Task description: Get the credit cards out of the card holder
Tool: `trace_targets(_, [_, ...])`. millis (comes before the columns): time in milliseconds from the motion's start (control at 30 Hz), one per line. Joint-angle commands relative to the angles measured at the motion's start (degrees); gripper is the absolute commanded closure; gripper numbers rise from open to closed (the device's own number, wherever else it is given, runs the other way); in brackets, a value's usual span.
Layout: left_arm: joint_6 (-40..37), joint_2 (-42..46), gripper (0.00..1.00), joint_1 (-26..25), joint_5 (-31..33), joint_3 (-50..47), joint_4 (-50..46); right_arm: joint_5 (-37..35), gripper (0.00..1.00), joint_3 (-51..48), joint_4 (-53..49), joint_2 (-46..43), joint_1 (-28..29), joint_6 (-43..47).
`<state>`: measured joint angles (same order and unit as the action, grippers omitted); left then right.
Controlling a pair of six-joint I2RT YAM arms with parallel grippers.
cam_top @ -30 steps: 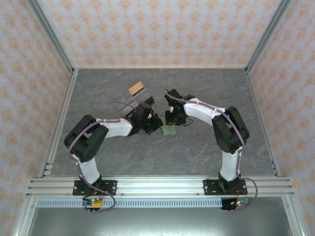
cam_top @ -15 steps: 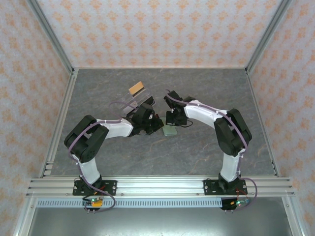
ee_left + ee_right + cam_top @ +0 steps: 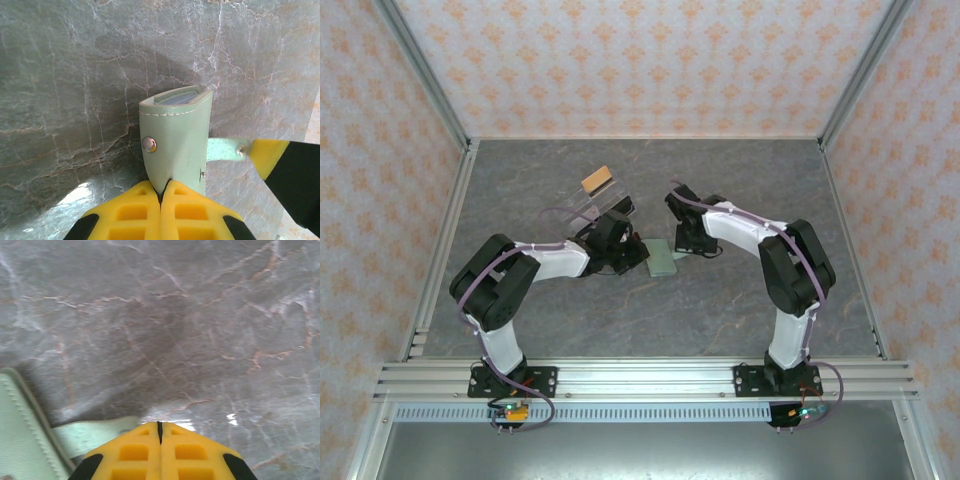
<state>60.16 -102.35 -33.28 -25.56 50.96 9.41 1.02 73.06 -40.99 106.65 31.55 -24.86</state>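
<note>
Only card edges (image 3: 180, 96) inside card holder (image 3: 177, 145)

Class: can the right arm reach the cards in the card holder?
Probably not yet: the right end effector is shut on the tab of the card holder, and only the cards' edges show.

Left end effector (image 3: 161, 192) and right end effector (image 3: 159, 429), both clamped tight.

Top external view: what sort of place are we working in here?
Likely a purpose-built robot test cell: a marble-look table boxed in by aluminium rails and patterned wall panels, with the left arm and right arm bolted at its near edge.
</note>
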Motion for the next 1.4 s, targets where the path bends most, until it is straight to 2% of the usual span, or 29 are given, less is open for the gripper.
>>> trace_targets(0, [-0.4,1.0,1.00,0.5,1.8,0.3,-2.7,-0.1,1.00,-1.3,0.0,-2.1,0.3,0.3])
trace_targets(100, [-1.2,1.1,0.98,0.5,0.8,1.1,-2.8,5.1,0.68,-1.2,2.2,-3.2,0.1,1.6])
trace_targets(167, [-1.7,1.6,0.82,0.4,0.9,1.4,-3.3,7.8,0.62,-1.1,3.5,-3.2,0.1,2.9])
trace_targets(233, [-2.5,2.1,0.65,0.5,0.9,2.0,-4.3,9.9,0.62,-0.4,3.7,-2.4,0.1,3.7])
trace_targets(367, [-3.4,3.1,0.47,0.5,1.1,2.9,-6.2,11.8,0.64,0.9,3.6,-0.4,0.0,4.9])
trace_targets(500, [-4.1,3.8,0.39,0.6,2.4,3.7,-8.4,11.2,0.67,1.7,3.5,-0.2,0.0,5.3])
trace_targets(633, [-4.3,4.4,0.35,0.8,4.5,3.7,-10.8,8.0,0.65,0.5,3.6,-4.6,0.0,4.7])
trace_targets(733, [-4.4,5.5,0.32,1.2,7.2,3.6,-13.9,6.6,0.55,-0.4,3.4,-8.1,0.4,5.7])
trace_targets(800, [-4.3,6.5,0.30,1.8,8.7,3.1,-15.2,8.4,0.49,-0.1,3.0,-8.6,1.4,7.9])
trace_targets(967, [-4.9,9.0,0.24,2.7,11.7,2.5,-18.9,9.0,0.42,2.8,0.6,-4.4,3.6,9.7])
trace_targets(1167, [-5.2,11.6,0.18,3.6,14.0,1.6,-21.5,4.9,0.44,7.0,-2.2,1.7,4.7,9.7])
trace_targets(1233, [-5.4,11.9,0.15,4.0,14.4,1.3,-22.1,2.7,0.50,7.8,-3.1,2.9,4.7,9.2])
trace_targets(1367, [-5.4,12.5,0.11,4.4,14.5,0.9,-22.4,2.0,0.68,9.0,-4.0,4.3,4.7,9.4])
